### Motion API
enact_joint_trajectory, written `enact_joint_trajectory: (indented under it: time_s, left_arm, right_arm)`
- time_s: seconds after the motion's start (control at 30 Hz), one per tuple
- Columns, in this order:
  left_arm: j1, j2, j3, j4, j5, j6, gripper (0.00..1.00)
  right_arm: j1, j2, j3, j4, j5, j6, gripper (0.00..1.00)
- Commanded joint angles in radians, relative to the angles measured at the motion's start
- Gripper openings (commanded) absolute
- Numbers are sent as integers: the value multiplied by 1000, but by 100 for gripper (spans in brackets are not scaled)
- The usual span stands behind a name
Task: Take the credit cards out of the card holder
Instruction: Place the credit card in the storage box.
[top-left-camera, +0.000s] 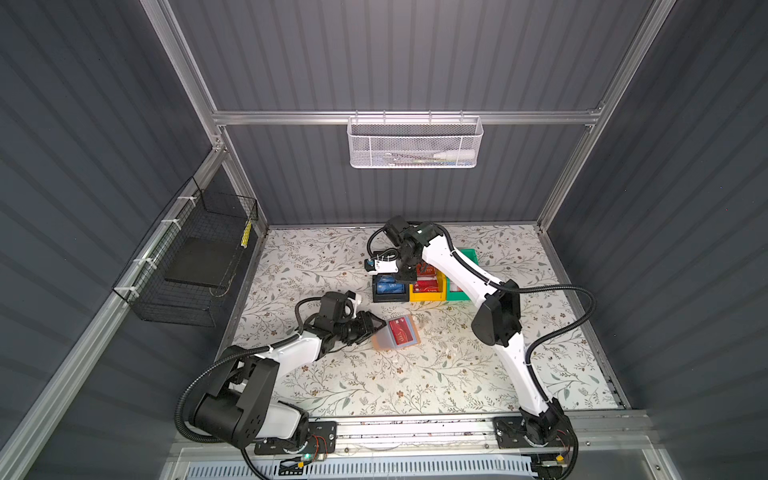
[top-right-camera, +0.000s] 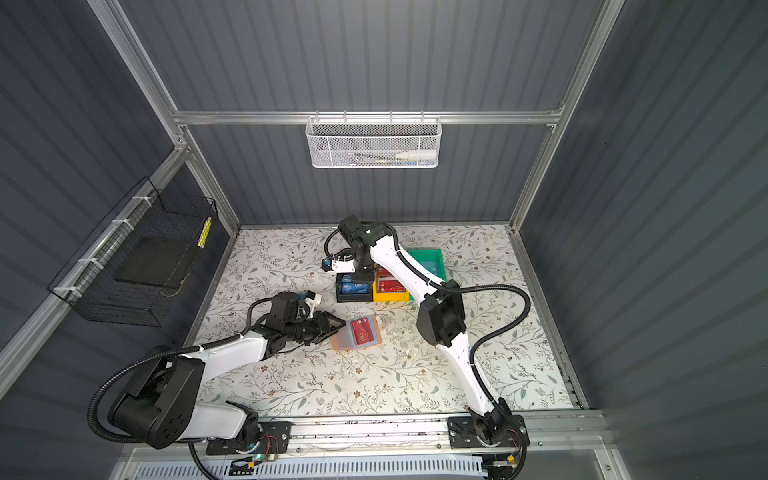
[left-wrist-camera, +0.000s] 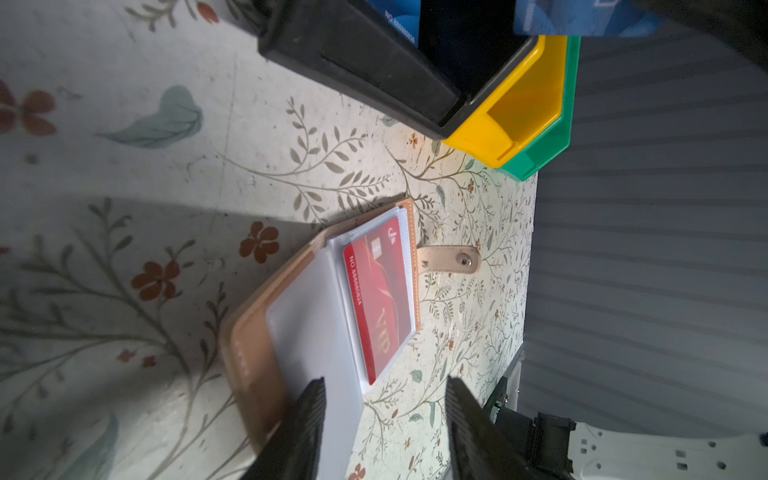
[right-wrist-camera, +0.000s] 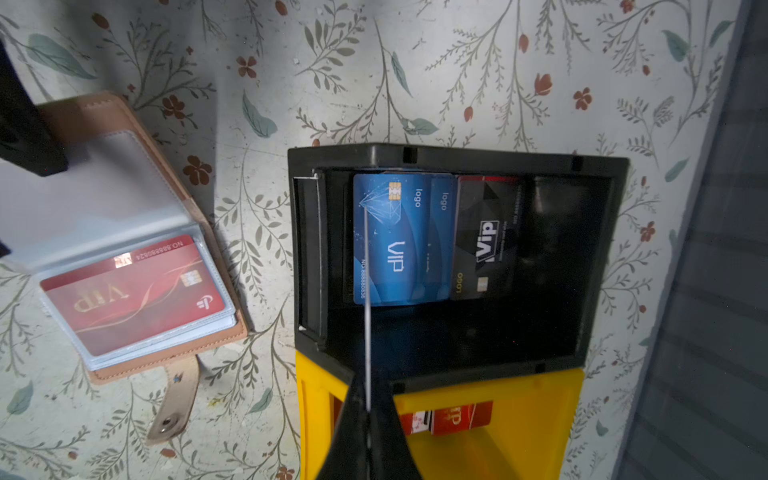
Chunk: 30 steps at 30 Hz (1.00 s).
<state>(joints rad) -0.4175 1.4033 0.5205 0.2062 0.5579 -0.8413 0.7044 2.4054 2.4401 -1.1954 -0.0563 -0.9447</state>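
Both arms wear the same outfit: glossy white shells on the long links, chunky matte black housings at the joints. The left arm (lower left of the frame) and the right arm each carry a black ribbed hose strapped on with white zip ties. The black base plates along the bottom edge are dotted with screws, plus red wires and a tiny green LED. The left hand has black ribbed fingers.
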Motion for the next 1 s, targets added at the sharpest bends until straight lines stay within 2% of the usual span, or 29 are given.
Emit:
enact_joint_trajectory:
  time_s: [0.0, 0.8, 0.97]
  left_arm:
    - [0, 16, -8, 9, -7, 14, 49]
    - [0, 49, -9, 23, -8, 13, 48]
    - [2, 55, -5, 24, -9, 14, 48]
  right_arm:
    - [7, 15, -12, 6, -10, -20, 0]
    - [10, 86, -51, 12, 3, -43, 0]
    - [9, 93, -49, 22, 1, -31, 7]
